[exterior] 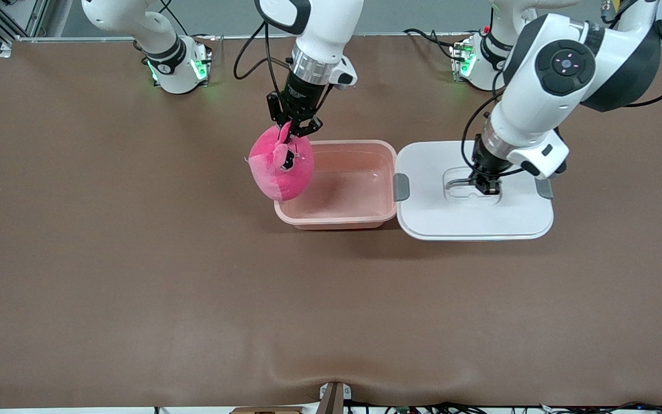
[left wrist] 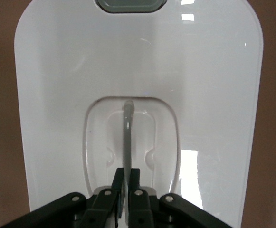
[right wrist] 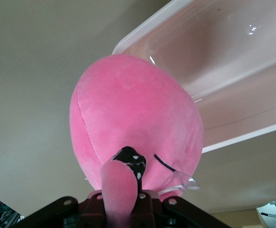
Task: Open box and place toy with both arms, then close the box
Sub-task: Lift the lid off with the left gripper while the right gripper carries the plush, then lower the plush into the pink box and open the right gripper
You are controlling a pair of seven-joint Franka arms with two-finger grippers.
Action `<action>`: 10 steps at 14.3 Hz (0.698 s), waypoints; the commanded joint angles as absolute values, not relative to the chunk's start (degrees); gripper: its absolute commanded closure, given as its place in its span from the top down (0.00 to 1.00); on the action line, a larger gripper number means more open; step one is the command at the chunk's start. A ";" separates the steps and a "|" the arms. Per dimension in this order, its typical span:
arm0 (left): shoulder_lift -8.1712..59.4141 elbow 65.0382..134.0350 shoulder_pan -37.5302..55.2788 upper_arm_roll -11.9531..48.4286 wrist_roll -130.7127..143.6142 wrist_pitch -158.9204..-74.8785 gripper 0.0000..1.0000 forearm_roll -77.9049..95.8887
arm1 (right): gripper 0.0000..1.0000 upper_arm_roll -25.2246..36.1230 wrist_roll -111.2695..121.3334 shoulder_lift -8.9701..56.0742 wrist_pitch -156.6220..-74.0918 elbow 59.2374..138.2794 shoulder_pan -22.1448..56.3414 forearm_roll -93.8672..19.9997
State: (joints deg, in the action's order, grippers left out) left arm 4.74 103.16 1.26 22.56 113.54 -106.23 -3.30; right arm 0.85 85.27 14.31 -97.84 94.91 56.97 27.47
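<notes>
Right gripper (exterior: 295, 127): fingers (right wrist: 138, 195) are clenched on a bulging bump at the top of the toy (exterior: 281, 164), which is hung in the air below them.
Toy: bright pink plush, held over the rim of the box (exterior: 337, 218) at the end toward the right arm; a dark eye patch is seen just beside the fingers in the right wrist view (right wrist: 130, 159).
Left gripper (exterior: 485, 185): lowered into the recessed centre of the lid (exterior: 474, 221); fingers (left wrist: 134, 178) are closed narrowly on the thin upright handle (left wrist: 127, 137) that stands between them.
Lid: white, held flat in the air above the tabletop (exterior: 135, 259), just beside the box toward the left arm's end; a grey clip (exterior: 401, 187) is seen at the edge next to the box and another (exterior: 543, 188) at the other edge.
Box: translucent pink tub, uncovered, resting on the tabletop between the two arms' reach; its inside is seen bare in the right wrist view (right wrist: 233, 71).
Tabletop: covered by a brown mat, with a slight ripple along the edge nearest the front camera.
Surroundings: both arm bases (exterior: 179, 66) are mounted along the edge farthest from the front camera, with green lights lit and black cables trailing.
</notes>
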 commanded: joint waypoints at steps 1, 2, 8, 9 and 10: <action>0.18 108.01 -1.92 23.03 108.38 -107.58 0.00 -1.93 | 0.05 1.14 83.85 14.67 -97.12 94.83 58.09 29.27; 0.00 108.54 -2.98 23.03 107.33 -108.01 0.00 -1.85 | 0.06 1.14 83.85 14.76 -97.21 94.92 58.18 29.27; -0.18 109.07 -6.68 22.94 101.87 -108.63 0.00 0.62 | 1.00 1.14 83.85 15.38 -98.00 94.14 58.80 31.01; -0.35 109.16 -7.55 22.94 101.78 -108.63 0.00 0.62 | 1.00 1.14 83.85 15.38 -97.91 93.96 58.80 31.20; -0.53 109.16 -7.91 22.94 101.17 -108.63 0.00 0.70 | 1.00 1.23 83.93 15.29 -97.91 93.87 58.62 31.20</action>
State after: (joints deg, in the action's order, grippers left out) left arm 1.93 107.27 -6.33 22.50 103.03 -107.81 -0.63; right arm 0.89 84.61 15.33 -98.36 94.75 58.24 29.56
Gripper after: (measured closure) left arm 0.934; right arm 0.410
